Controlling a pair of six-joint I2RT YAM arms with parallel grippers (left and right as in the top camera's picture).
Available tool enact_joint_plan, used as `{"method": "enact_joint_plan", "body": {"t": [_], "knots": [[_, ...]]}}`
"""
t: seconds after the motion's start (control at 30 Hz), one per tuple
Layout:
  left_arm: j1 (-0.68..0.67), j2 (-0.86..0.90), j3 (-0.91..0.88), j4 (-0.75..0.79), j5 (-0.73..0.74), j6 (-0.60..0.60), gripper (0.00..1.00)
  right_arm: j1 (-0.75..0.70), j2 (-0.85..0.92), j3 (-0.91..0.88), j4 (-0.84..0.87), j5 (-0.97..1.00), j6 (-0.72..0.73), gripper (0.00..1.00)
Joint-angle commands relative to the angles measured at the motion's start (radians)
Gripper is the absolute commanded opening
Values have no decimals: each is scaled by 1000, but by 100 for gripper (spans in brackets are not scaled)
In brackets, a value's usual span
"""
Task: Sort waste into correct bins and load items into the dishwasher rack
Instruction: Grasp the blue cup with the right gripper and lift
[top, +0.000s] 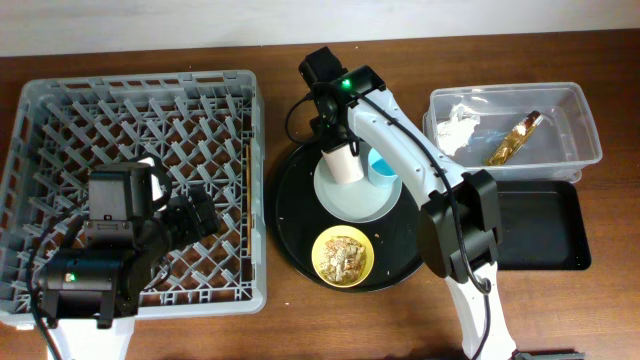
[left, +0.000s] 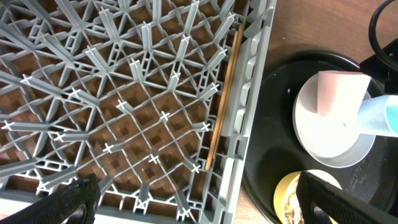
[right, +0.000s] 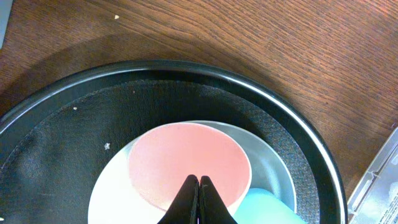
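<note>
Far left, the dishwasher rack (top: 140, 82) is sitting nearly bare; the left gripper (top: 197, 215) is hanging over its lower part, fingers spread wide and carrying nothing; the chopsticks (top: 247, 180) are lying along the rack's right wall. Centre frame, on the round black tray (top: 295, 220), the right gripper (right: 199, 182) is hovering over the pink cup (top: 343, 163), jaws pinched together with nothing visibly between them. I'm reading this as the cup pick; the jaws are needing to part and straddle its rim. The light-blue cup (top: 382, 168) is crowding the right side, the plate (top: 345, 200) lying underneath; the clear path is running leftward to the rack.
</note>
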Motion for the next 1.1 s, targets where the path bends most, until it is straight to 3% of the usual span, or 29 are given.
{"method": "enact_joint_plan", "body": {"t": [0.0,0.23,0.27,0.4,0.47,0.57,0.7,0.87,0.93,1.0,1.07], "knots": [[1,-3,6,2,3,-5,99,2,7,16,-15,9,4,4],[1,-3,6,1,3,-5,99,1,-26,17,-121,9,3,4],[1,-3,6,1,3,-5,99,-3,-78,25,-131,9,4,8],[1,-3,6,1,3,-5,99,-51,-209,37,-319,0,7,40],[1,-3,6,2,3,-5,99,-72,-208,25,-396,-8,6,48],[1,-3,6,2,3,-5,99,-78,-208,-42,-374,-7,7,50],[1,-3,6,2,3,-5,99,-78,-208,-215,-222,-25,6,48],[1,-3,6,2,3,-5,99,-76,-208,-462,72,-29,3,31],[1,-3,6,1,3,-5,99,-77,-222,-438,58,-17,-10,10],[1,-3,6,2,3,-5,99,-77,-273,-337,-29,-18,-19,4],[1,-3,6,2,3,-5,99,-77,-385,-238,-154,-80,-19,4]]}}
